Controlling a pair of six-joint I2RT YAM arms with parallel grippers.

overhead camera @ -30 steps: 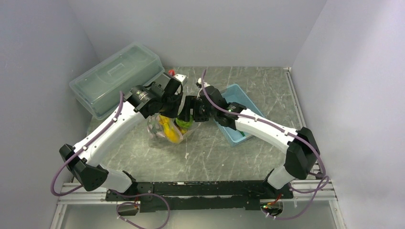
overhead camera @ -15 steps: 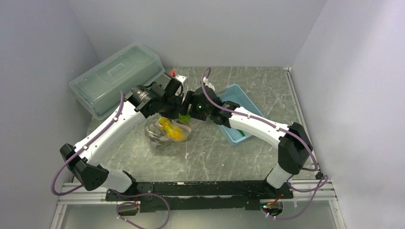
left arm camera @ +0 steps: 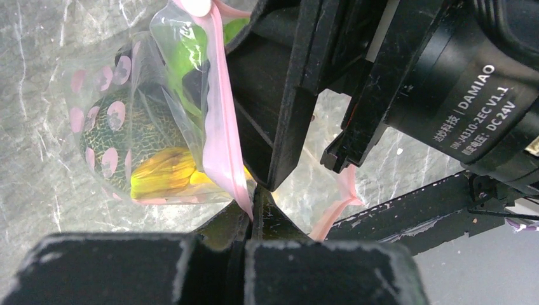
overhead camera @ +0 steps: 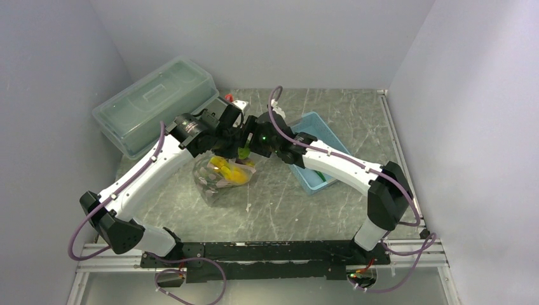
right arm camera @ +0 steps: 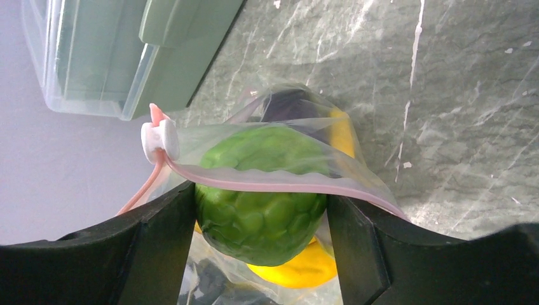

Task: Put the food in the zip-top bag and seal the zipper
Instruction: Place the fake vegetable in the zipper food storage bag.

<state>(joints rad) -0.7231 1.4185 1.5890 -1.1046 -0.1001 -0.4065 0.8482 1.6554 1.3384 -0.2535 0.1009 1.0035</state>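
The zip-top bag (overhead camera: 219, 181), clear with pink dots, hangs from my left gripper (left arm camera: 252, 198), which is shut on its pink zipper (left arm camera: 219, 127). Inside it lie a yellow banana (left arm camera: 162, 175) and a dull-green netted lump (left arm camera: 130, 130). My right gripper (right arm camera: 260, 222) is open around a bumpy bright-green fruit (right arm camera: 264, 190) at the bag's mouth. The zipper (right arm camera: 279, 186) crosses in front of that fruit, whose upper part shows through the plastic. A white slider (right arm camera: 159, 140) sits at the strip's end. In the top view both grippers (overhead camera: 236, 133) (overhead camera: 246, 147) meet over the bag.
A large translucent lidded box (overhead camera: 156, 101) stands at the back left, close behind the left wrist. A light-blue basket (overhead camera: 318, 149) lies under the right forearm. A small red piece (overhead camera: 227, 96) sits near the back wall.
My right gripper has moved slightly toward the back with the green fruit, beside the left gripper at the bag's mouth. The bag has sagged lower and wider onto the table.
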